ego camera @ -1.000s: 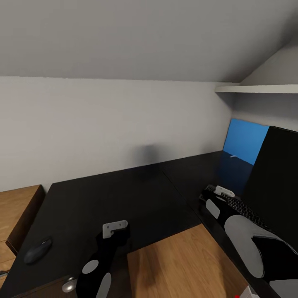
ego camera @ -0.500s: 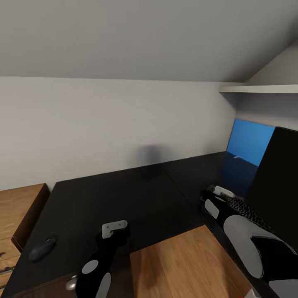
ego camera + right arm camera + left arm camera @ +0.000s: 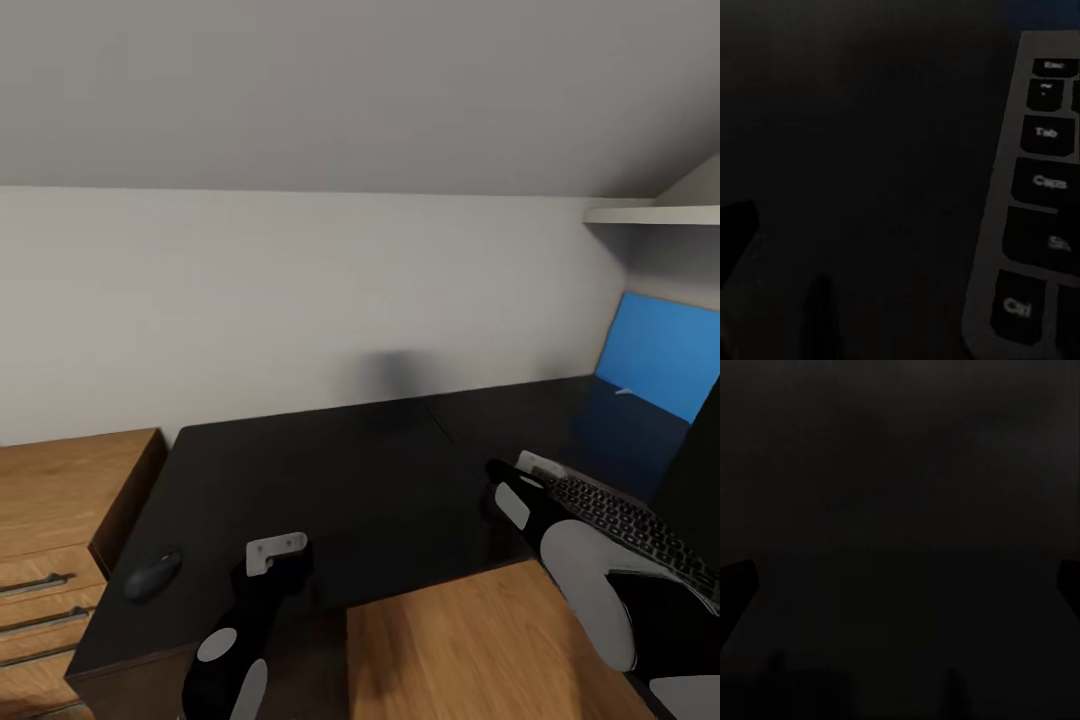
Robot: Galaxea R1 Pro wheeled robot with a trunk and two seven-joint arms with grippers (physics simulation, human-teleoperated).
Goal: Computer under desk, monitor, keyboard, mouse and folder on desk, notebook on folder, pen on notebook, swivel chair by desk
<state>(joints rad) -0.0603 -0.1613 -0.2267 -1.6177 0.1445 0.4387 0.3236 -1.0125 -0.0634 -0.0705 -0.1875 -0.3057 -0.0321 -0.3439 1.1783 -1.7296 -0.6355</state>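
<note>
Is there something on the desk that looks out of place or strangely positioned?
Yes. The mouse lies alone at the desk's far left end, far from the keyboard on the right. The blue folder stands upright against the wall instead of lying flat.

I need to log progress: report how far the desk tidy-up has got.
Done: the slim black-keyed keyboard lies on the glossy black desk. The bright blue flat folder is at the desk's far right, apparently propped upright. In hand: nothing visibly held; the small dark grey mouse sits at the desk's left end, far from the keyboard. Left: mouse beside the keyboard, then folder, notebook, pen and chair.
</note>
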